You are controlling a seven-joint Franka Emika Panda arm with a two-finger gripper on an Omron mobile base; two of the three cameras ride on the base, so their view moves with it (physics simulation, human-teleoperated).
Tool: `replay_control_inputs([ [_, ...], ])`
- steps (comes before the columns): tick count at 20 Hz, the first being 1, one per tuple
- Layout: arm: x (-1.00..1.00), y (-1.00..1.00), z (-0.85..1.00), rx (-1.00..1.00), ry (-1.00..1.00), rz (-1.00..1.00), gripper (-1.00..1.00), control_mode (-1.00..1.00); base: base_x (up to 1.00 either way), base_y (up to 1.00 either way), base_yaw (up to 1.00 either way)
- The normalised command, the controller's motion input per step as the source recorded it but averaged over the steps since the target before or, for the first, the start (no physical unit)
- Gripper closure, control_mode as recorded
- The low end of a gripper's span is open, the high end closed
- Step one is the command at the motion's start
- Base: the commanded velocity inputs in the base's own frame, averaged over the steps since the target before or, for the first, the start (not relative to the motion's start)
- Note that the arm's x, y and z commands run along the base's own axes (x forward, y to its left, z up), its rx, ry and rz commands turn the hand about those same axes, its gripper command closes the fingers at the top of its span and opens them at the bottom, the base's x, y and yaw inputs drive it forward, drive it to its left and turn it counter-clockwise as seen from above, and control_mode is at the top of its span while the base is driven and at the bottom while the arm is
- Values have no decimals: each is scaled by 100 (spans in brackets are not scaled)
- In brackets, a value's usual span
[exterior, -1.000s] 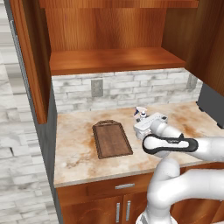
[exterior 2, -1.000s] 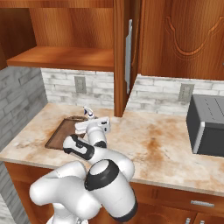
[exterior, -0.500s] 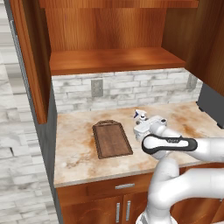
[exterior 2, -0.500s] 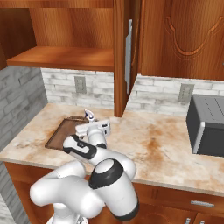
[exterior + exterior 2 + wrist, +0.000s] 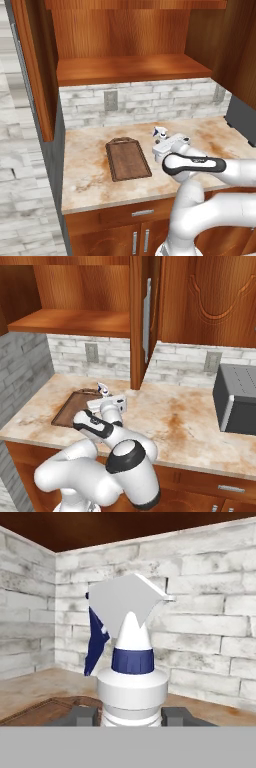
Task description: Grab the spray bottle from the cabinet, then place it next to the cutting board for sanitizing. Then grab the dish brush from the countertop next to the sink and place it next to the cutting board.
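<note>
The spray bottle (image 5: 131, 677), white with a blue collar and trigger, stands upright between my fingertips (image 5: 82, 716), and my gripper (image 5: 131, 717) is shut on its body. My gripper (image 5: 165, 148) holds it low over the countertop (image 5: 85, 170), just right of the dark brown cutting board (image 5: 127, 159). The bottle's head (image 5: 159, 132) sticks up above the hand. From the right, the bottle (image 5: 102, 389) and gripper (image 5: 107, 404) are at the cutting board's (image 5: 70, 408) far corner. I cannot tell whether the bottle touches the counter. The cabinet shelf (image 5: 130, 67) is bare. The dish brush and sink are out of view.
A dark appliance (image 5: 237, 398) sits on the counter at the far right. The open cabinet door (image 5: 32, 75) hangs at the left, and the other open door comes down behind the arm. Wall outlets (image 5: 111, 101) sit in the brick backsplash.
My gripper has sunk slightly toward the countertop with the spray bottle, staying beside the cutting board. Nothing else has moved.
</note>
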Motion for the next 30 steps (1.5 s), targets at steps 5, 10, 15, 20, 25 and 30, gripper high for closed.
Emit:
replay_control_inputs([
  [5,0,0,-52,0,4,4,100,-100,0,0,0],
  [10,-7,0,-19,0,2,2,-100,-100,0,0,0],
  [15,-10,0,5,0,0,0,-100,-100,0,0,0],
  [20,-16,0,10,0,-1,0,-100,-100,0,0,0],
  [25,-47,-9,23,0,-4,0,-100,-100,0,0,0],
  [30,-73,-17,35,0,0,0,-100,-100,0,0,0],
])
